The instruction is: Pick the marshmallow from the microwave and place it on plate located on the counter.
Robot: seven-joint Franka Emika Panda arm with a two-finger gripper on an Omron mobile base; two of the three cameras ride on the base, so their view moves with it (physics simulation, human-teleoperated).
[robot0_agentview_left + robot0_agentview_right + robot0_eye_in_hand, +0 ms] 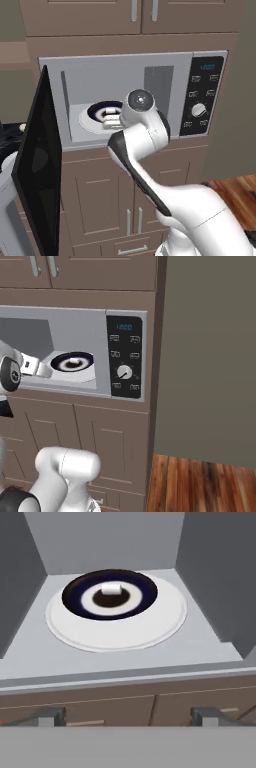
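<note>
Marshmallow (pixel 110 588) sits in navy-rimmed dish (pixel 80 597) on white turntable (pixel 150 624), inside open microwave (pixel 120 67), dish at turntable's 11 o'clock. Gripper (pixel 127 716) at cavity mouth, fingers spread wide, holding nothing.

The microwave (pixel 75 353) panel (pixel 125 358) has a blue display (pixel 124 327) at its top reading "12:00"; the button markings below are too small to read.
</note>
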